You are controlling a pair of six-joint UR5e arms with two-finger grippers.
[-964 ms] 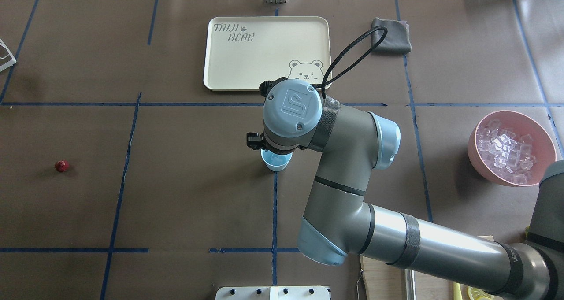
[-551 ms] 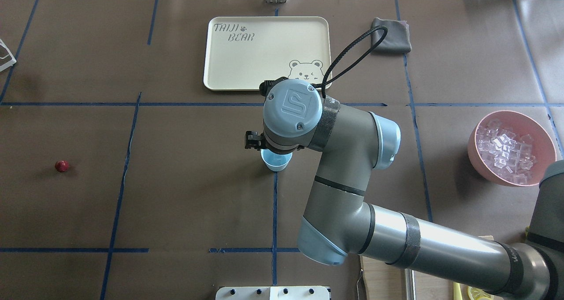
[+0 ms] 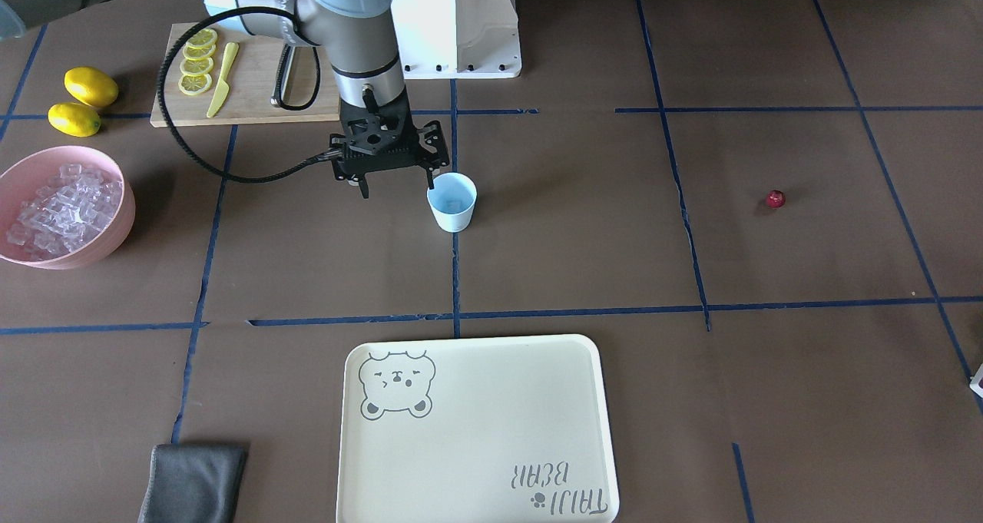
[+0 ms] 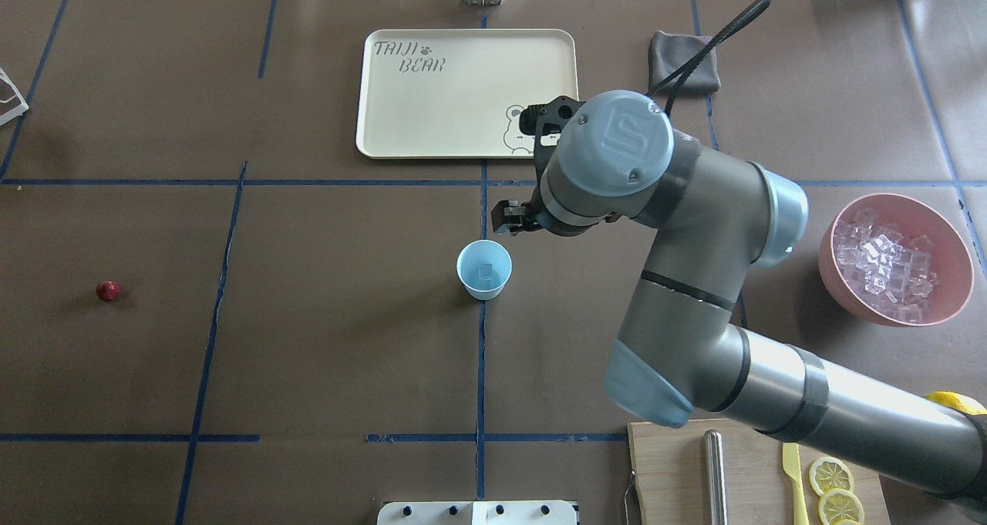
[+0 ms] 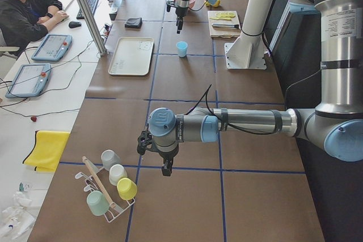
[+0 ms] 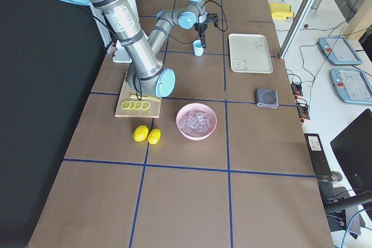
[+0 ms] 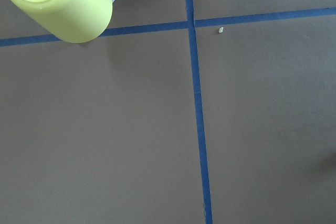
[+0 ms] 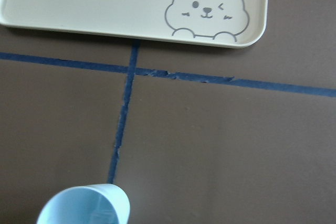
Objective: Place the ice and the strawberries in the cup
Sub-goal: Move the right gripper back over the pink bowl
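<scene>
The light blue cup point(image 4: 484, 269) stands upright at the table's middle, with one clear ice cube point(image 4: 485, 270) inside it. More ice point(image 4: 885, 264) fills the pink bowl point(image 4: 840, 278) on the right. A small dark red strawberry point(image 4: 108, 291) lies alone far to the left. In the front-facing view my right gripper point(image 3: 395, 185) hangs open and holds nothing, just beside the cup point(image 3: 451, 200) and above the table. The right wrist view catches the cup's rim point(image 8: 84, 205) and part of the tray. My left gripper point(image 5: 164, 168) shows only in the exterior left view, far from the cup, and I cannot tell whether it is open or closed.
A cream bear tray point(image 4: 466, 93) and a grey cloth point(image 4: 682, 62) lie at the far side. A cutting board point(image 3: 246, 85) carries lemon slices and a yellow knife, with two lemons point(image 3: 81, 100) beside it. A cup rack point(image 5: 110, 188) stands near the left gripper. A person sits at a side desk.
My right arm has swung off the cup, toward the right and the tray. The cup is now uncovered, with a cube inside. The strawberry has not moved.
</scene>
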